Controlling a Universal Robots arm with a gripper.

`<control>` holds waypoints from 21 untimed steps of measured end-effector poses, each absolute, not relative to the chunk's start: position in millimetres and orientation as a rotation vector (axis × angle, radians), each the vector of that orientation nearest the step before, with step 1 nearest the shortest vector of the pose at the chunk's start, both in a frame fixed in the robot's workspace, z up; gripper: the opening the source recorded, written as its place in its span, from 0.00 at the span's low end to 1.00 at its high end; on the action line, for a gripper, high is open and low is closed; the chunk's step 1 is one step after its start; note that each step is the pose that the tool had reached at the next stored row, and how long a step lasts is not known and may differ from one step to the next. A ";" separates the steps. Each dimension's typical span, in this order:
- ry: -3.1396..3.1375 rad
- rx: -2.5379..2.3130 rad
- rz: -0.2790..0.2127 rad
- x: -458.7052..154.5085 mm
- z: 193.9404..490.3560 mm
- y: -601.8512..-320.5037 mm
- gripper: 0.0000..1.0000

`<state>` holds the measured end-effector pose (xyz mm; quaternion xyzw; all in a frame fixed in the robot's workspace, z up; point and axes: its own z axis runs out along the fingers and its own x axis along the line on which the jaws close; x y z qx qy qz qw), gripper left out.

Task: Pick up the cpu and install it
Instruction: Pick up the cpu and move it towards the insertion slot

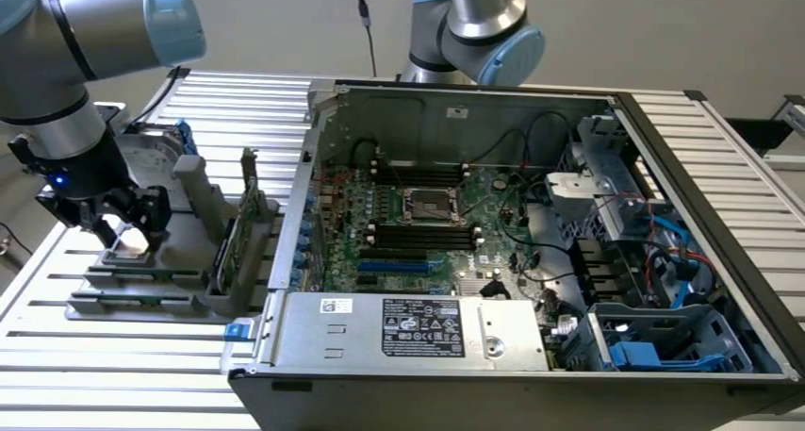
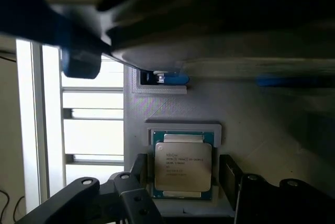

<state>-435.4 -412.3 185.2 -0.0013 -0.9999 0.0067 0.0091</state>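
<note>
Claw (image 2: 186, 172) wide astride cpu (image 2: 183, 165), fingers (image 2: 230, 176) just beside 2 opp. edges

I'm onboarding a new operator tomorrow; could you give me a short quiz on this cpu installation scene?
1. True or false: the gripper is shut on the cpu.
2. Where does the cpu lie? A) in the motherboard socket B) in the grey holder beside the computer case C) on the power supply
3. In the exterior view, the gripper hangs to the computer case's ____.
Key: 1 false, it stands open around the cpu; 2 B; 3 left.
</note>
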 end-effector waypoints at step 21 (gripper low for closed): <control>-3.123 -0.004 0.013 -435.4 188.9 -412.3 0.55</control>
